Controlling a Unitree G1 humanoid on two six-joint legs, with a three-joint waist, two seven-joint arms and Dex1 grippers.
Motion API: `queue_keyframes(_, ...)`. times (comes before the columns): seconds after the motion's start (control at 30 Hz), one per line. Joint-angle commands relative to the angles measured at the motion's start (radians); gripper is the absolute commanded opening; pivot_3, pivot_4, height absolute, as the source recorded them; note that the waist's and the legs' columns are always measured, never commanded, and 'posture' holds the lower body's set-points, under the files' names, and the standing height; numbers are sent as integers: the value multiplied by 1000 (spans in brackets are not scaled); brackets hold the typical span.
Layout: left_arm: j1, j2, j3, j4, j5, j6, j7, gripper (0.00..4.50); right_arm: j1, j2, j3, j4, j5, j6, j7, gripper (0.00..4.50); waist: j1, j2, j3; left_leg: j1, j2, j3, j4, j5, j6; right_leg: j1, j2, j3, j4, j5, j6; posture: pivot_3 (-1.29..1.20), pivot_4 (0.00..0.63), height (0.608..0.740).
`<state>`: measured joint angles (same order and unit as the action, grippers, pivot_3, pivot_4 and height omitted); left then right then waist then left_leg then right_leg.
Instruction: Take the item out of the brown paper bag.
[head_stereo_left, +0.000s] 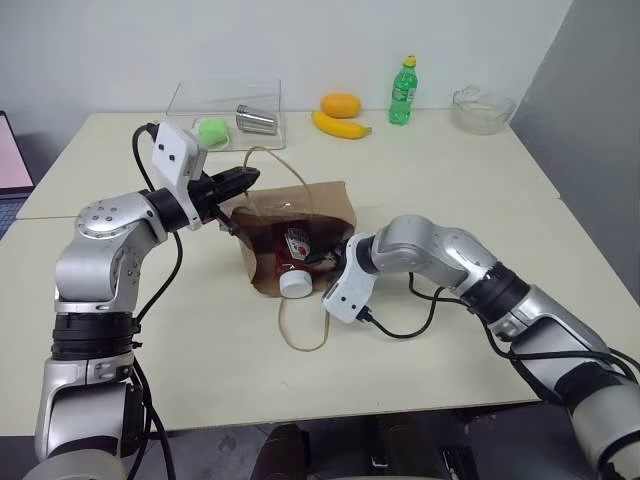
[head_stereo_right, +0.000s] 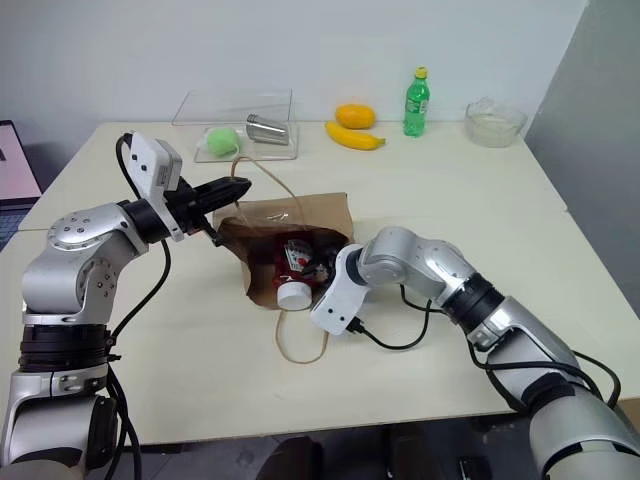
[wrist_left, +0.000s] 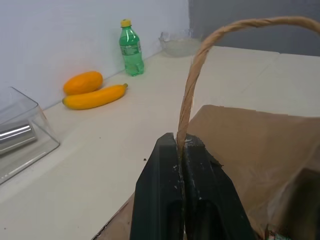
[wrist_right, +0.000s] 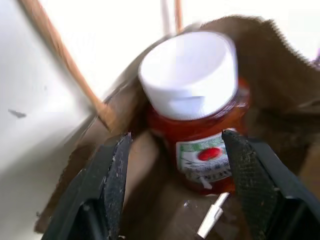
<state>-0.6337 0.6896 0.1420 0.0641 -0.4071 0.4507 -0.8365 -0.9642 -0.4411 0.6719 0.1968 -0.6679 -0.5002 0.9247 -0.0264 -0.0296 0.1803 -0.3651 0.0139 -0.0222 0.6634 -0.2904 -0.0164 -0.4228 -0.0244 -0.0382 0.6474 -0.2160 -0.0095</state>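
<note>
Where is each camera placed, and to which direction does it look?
Left eye and right eye views: on the head, looking forward and down at the table; both arms show.
Left wrist view: on the left wrist, along the left tool, shut on the bag's cord handle.
Right wrist view: on the right wrist, along the open right tool toward the ketchup bottle.
Shared: the brown paper bag.

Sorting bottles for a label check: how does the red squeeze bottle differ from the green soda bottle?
The red squeeze bottle lies on its side in the brown paper bag's mouth; the green soda bottle stands upright at the table's far edge. The red one has a wide white cap, the green a small yellow cap. The red looks squat, the green slim. Both carry labels.
</note>
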Motion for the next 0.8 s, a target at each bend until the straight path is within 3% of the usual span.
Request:
queue_keyframes(0.03,-10,16,18,-32,3,-3,9,0,9,6,-50,-104,60,58,45,3030,0,0,0,0,0,0,0,0,0,0,0,0,0,0,0,0,150,740)
queue_keyframes(0.13,-17,16,15,-21,5,-8,4,0,-6,23,-47,-103,48,79,51,3030,0,0,0,0,0,0,0,0,0,0,0,0,0,0,0,0,150,740)
queue_keyframes(0.23,-27,15,10,-10,8,-11,1,0,-46,34,-33,-66,19,64,39,3603,0,0,0,0,0,0,0,0,0,0,0,0,0,0,0,0,150,740)
queue_keyframes(0.33,-35,14,7,-1,11,-16,-2,0,-85,33,-11,-20,-25,2,-1,4470,0,0,0,0,0,0,0,0,0,0,0,0,0,0,0,0,150,740)
queue_keyframes(0.8,-33,15,11,-3,14,-16,-4,0,-215,166,126,327,-248,-105,-230,4470,-1,0,0,0,0,0,0,1,-1,0,0,0,0,0,0,0,150,740)
